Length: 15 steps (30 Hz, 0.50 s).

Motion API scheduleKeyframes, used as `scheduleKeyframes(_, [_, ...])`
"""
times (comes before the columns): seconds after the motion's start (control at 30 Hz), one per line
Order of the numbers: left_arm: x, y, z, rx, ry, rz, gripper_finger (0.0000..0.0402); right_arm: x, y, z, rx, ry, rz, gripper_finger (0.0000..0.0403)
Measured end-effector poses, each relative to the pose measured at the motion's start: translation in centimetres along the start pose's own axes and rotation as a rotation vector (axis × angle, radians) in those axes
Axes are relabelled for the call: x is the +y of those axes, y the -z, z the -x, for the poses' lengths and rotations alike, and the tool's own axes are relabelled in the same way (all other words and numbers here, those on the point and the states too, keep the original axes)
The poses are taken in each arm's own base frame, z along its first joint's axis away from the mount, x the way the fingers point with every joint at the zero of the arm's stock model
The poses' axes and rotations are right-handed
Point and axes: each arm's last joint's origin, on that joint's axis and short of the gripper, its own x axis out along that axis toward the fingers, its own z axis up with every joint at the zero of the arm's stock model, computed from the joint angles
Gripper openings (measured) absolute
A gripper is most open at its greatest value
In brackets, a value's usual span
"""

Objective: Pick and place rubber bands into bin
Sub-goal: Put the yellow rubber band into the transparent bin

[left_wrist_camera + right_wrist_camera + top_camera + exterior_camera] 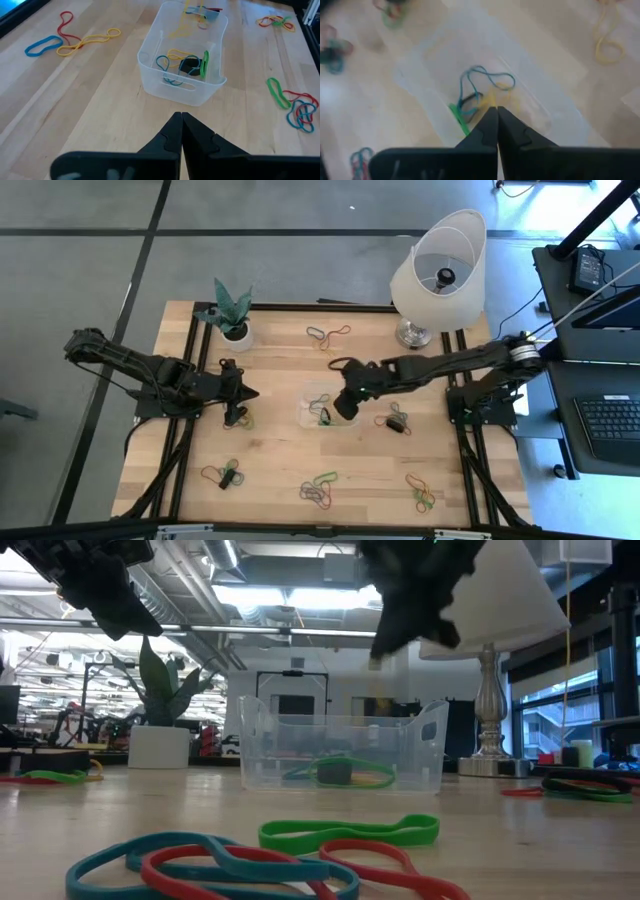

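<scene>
We held right end effector (pixel 346 402) over bin (pixel 310 394) mid-bench, fingers pinched on yellow rubber band (pixel 181 29). Best: open low, inside walls. Left end effector (pixel 250 393) waited, closed, empty.

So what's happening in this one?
The right end effector hangs over the clear bin in the middle of the table, shut on a yellow rubber band that dangles above it. A few bands already lie inside. The left end effector waits, shut, to the bin's left. Several clusters of rubber bands are scattered over the wooden table.
</scene>
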Motion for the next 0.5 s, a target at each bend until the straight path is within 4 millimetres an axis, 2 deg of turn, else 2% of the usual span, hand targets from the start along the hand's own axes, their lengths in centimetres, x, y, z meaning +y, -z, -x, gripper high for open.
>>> scheduleKeyframes(0.27, [0.0, 0.0, 0.0, 0.000, -0.001, 0.000, 0.0003, -0.3, 1.0, -4.3, 0.150, 0.026, -0.049, 0.0000])
scheduleKeyframes(0.37, [0.0, 0.0, 0.0, 0.001, 0.002, 0.000, 0.0003, 0.2, 0.9, -5.2, 0.170, 0.023, -0.048, 0.0000])
scheduleKeyframes(0.5, [-0.1, 0.0, 0.0, 0.011, 0.024, -0.013, 0.0003, 1.4, -0.3, -5.4, 0.191, 0.039, -0.027, 0.0000])
